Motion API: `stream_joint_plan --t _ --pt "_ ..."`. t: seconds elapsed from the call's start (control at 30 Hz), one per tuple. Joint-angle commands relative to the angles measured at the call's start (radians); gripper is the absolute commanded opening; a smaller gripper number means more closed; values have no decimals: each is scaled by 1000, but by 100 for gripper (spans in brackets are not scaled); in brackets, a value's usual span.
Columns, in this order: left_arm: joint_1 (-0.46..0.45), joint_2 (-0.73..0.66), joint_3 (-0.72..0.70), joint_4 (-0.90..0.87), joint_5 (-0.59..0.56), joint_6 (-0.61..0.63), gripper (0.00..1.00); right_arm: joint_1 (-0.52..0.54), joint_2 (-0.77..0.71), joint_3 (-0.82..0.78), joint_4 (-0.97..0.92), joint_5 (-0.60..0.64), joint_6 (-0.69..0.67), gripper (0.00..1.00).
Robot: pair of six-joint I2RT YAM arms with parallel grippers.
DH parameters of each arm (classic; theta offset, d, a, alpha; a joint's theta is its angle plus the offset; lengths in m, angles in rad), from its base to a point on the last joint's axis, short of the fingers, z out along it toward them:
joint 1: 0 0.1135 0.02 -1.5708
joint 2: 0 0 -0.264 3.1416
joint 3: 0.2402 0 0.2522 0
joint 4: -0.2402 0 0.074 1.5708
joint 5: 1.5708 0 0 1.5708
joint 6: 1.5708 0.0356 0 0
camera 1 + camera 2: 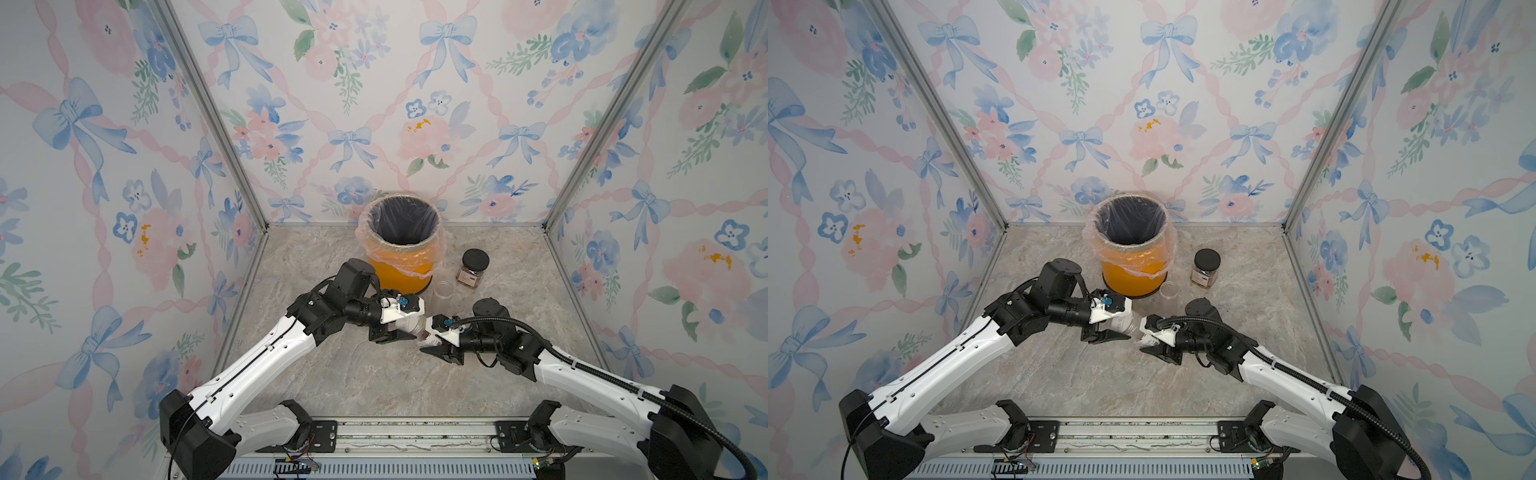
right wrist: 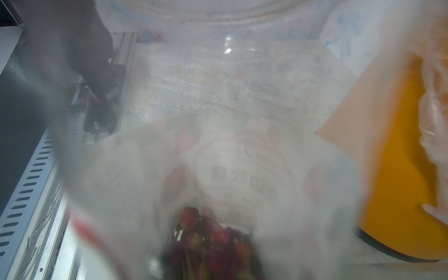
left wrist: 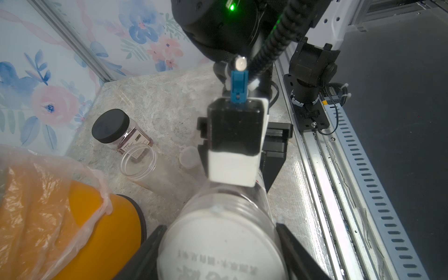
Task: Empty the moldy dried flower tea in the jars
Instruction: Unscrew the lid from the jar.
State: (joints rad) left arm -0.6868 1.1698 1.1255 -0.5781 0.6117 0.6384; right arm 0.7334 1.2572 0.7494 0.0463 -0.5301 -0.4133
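Round jar (image 1: 1136,326), dried flower tea (image 2: 206,240) inside: hanging sideways over the counter (image 1: 353,374), near the orange bin (image 1: 399,274). Right end effector (image 1: 1148,337) clamping its base; left end effector (image 1: 1121,322) straddling the white lid (image 3: 218,232), grip unclear.

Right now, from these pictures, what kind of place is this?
Probably a staged robot test booth, not a real home: floral wallpaper panels in metal framing, a marble-look tabletop, and the left arm and right arm mounted on a rail.

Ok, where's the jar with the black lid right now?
In both top views the black-lidded jar stands upright on the table, on the right of the orange bin and just behind the open clear jar.
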Motion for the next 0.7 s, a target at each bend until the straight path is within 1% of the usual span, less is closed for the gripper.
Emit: stream_joint_plan --t 0.0,0.07,0.13,0.2,0.3,0.4,0.53,0.67 --pt "-5 5 0 -5 50 -62 57 -6 30 21 7 38 -14 39" --pt "-5 -1 7 -5 64 -85 52 0 30 12 27 77 -12 39" --pt "-5 -5 14 -5 78 -109 51 9 27 0 58 110 -6 39" --pt "-5 -9 23 -2 89 -175 49 21 25 -18 103 153 9 38" --pt "-6 -7 38 -2 75 -266 47 42 28 -40 162 224 30 38" --pt "-15 8 52 0 14 -370 46 67 28 -62 222 270 58 38" --pt "-41 42 71 1 -149 -527 43 109 43 -81 282 344 72 38" --pt "-57 54 87 9 -245 -672 43 137 64 -89 331 410 102 38"
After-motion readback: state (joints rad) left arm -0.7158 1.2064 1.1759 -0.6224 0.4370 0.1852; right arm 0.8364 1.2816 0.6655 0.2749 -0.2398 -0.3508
